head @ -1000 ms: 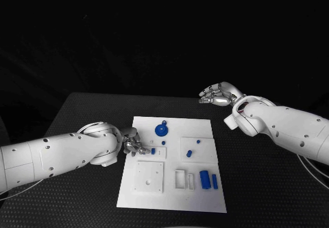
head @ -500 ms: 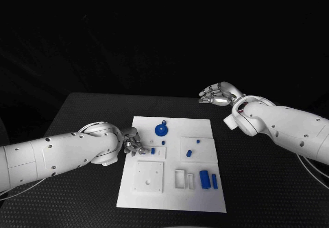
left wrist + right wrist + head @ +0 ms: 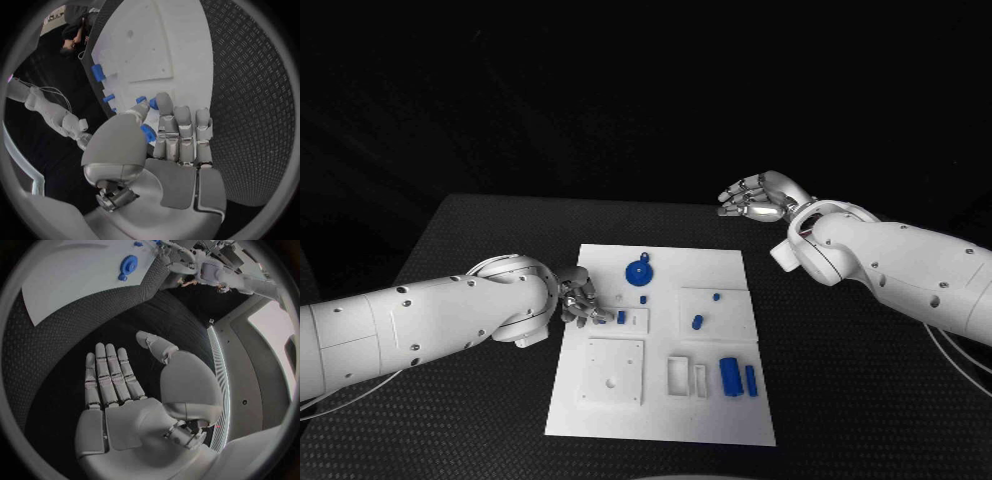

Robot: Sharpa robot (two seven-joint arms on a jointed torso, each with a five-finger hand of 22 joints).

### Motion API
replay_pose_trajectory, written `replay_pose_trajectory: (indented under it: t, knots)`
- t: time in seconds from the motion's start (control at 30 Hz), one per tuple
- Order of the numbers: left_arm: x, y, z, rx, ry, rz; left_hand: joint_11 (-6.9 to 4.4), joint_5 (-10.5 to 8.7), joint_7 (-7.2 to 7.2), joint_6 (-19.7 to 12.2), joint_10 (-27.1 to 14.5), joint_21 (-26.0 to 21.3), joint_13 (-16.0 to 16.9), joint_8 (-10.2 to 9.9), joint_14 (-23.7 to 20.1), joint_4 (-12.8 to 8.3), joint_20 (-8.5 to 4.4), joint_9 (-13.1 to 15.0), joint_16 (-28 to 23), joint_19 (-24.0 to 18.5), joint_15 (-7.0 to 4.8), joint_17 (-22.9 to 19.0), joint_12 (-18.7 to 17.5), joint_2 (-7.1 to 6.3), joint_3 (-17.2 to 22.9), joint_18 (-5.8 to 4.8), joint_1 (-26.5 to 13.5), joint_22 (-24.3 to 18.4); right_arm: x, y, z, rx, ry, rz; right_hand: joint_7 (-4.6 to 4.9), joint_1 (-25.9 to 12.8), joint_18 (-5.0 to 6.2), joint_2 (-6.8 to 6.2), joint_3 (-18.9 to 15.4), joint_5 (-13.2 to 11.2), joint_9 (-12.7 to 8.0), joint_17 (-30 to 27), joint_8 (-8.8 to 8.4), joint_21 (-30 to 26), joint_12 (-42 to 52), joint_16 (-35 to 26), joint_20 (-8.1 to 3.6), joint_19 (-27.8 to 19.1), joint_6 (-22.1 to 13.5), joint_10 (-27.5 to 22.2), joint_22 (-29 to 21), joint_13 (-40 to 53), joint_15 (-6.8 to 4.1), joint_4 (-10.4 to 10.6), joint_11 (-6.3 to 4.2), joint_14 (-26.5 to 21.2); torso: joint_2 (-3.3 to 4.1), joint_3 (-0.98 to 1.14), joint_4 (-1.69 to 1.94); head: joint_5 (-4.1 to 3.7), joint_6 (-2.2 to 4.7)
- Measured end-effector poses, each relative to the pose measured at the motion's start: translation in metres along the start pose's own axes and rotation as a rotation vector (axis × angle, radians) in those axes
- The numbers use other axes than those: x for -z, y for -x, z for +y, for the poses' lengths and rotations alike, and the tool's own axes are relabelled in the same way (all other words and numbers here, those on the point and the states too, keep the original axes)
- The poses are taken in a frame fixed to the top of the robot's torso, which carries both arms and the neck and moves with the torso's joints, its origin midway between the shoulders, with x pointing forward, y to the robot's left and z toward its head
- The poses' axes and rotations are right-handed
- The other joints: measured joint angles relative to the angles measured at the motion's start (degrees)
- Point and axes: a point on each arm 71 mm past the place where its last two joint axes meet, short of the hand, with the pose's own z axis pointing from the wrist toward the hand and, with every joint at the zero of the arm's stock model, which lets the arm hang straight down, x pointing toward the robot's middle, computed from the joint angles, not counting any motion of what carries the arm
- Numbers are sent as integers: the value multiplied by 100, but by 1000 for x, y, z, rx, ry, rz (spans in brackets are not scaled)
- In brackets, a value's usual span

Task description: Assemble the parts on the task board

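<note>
At the task board's (image 3: 661,400) left edge, left hand (image 3: 584,305) reaches for a blue part (image 3: 148,133).

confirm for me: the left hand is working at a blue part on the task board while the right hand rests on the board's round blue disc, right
Not quite. The right hand is not on the round blue disc; the head view shows it held off the task board, past the table's far edge. The left hand is indeed at a blue part on the board.
</note>
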Motion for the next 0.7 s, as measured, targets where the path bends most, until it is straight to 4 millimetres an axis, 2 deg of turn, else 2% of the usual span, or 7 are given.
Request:
replay_pose_trajectory:
  t: [0.13,0.17,0.23,0.33,0.6,0.7]
  knots:
    - [0,0,0,19,0,8,1,229,-8,24,1,1,1,-17,-26,-296,0,-14,0,0,27,0,0,6,0,-8,249,0,0,0,0,0,0,0,0,0,0,0,0,21,0,0,0,0,0,0,0,0,0,0,5,0,0,0,0,0,0,1,-1,0,-7]
    - [0,0,0,23,0,10,1,275,-12,28,0,1,5,-18,-30,-334,0,-19,0,0,33,0,0,21,-37,-67,272,0,0,0,0,0,0,0,0,0,0,0,0,21,0,0,0,0,0,0,0,0,0,0,5,0,0,0,0,0,0,1,-1,-1,-7]
    - [0,0,1,31,1,12,1,361,-1,56,1,-20,5,-19,-25,-425,0,-32,0,0,41,0,0,29,-129,-91,286,0,0,0,0,0,0,0,0,0,0,0,0,21,0,-5,0,0,0,0,0,0,0,0,5,0,0,0,0,0,0,1,-1,-3,-7]
    - [0,0,1,39,2,14,2,372,-13,67,0,-20,5,7,-26,-487,0,-39,0,0,44,0,0,61,-190,-92,314,0,0,0,0,0,0,1,0,0,0,0,0,21,0,-6,0,0,0,0,0,0,0,0,5,0,0,0,0,0,0,1,-1,-5,-7]
    - [0,-2,1,51,1,15,-10,426,-34,89,53,-20,4,184,-8,-597,-3,-34,0,4,50,-6,0,358,-300,-91,60,-7,0,-1,0,-1,1,1,0,0,0,0,0,21,1,-5,0,0,0,0,0,0,0,0,10,0,0,0,0,0,0,-2,-1,-8,2]
    - [1,-2,1,54,0,14,-27,461,-34,89,74,-20,4,218,1,-606,-18,-28,0,25,57,-5,0,413,-309,-91,2,-7,0,-1,0,-1,0,2,0,0,0,0,0,21,1,-5,0,0,0,-23,0,0,0,0,10,0,0,0,0,0,1,-2,-2,-8,4]
